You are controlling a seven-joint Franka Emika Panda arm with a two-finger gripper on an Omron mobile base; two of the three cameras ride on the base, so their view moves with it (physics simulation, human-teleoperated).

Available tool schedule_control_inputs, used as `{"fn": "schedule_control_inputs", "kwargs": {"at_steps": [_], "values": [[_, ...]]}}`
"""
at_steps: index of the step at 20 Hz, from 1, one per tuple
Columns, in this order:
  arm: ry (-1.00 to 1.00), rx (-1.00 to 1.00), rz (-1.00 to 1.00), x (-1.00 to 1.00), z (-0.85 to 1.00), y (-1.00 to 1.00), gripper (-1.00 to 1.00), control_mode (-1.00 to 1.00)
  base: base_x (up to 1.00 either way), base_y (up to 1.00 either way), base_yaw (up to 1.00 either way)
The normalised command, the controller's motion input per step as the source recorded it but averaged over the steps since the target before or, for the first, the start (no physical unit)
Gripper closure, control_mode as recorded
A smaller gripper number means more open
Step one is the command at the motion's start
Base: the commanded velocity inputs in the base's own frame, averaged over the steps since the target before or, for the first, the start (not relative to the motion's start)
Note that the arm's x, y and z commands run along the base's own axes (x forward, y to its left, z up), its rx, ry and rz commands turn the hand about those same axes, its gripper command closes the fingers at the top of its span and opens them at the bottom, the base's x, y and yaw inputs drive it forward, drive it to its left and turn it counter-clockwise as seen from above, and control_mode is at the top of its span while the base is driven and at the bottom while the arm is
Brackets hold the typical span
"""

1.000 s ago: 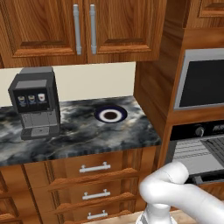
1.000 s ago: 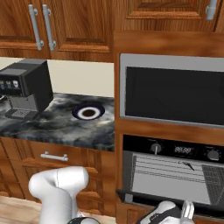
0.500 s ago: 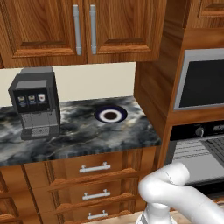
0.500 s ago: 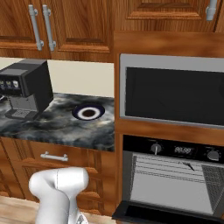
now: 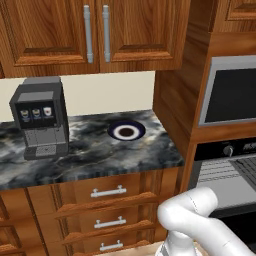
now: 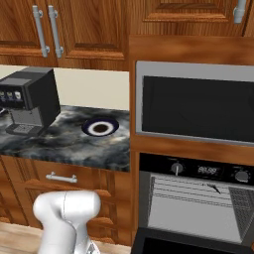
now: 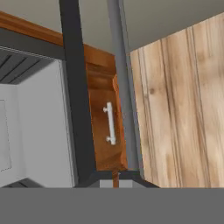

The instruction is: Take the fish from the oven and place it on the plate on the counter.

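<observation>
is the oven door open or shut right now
Open: the oven shows its grey wire racks and cavity, with the door dropped down below.

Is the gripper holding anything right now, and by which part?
Nothing is held: the gripper is shut on empty air, tips together, facing the oven door edge and a drawer.

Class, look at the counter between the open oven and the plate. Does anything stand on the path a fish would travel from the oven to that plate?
Nothing visible does. The plate lies on the counter near the edge closest to the oven, whose door hangs open. The coffee machine stands beyond the plate, on the side away from the oven. A small dark fish-like shape can be made out on the oven racks.
</observation>
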Motion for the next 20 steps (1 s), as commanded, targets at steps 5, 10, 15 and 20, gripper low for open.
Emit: {"fn": "schedule_control_inputs", "kwargs": {"at_steps": [5, 10, 15, 20], "values": [[0.00, 0.00, 0.00, -0.32, 0.63, 0.00, 1.00, -1.00, 0.00, 0.00, 0.00], [0.00, 0.00, 0.00, -0.41, 0.85, 0.00, 1.00, -1.00, 0.00, 0.00, 0.00], [0.00, 0.00, 0.00, -0.33, 1.00, 0.02, 1.00, -1.00, 0.00, 0.00, 0.00], [0.00, -0.01, 0.00, -0.32, 1.00, 0.00, 1.00, -1.00, 0.00, 0.00, 0.00]]}}
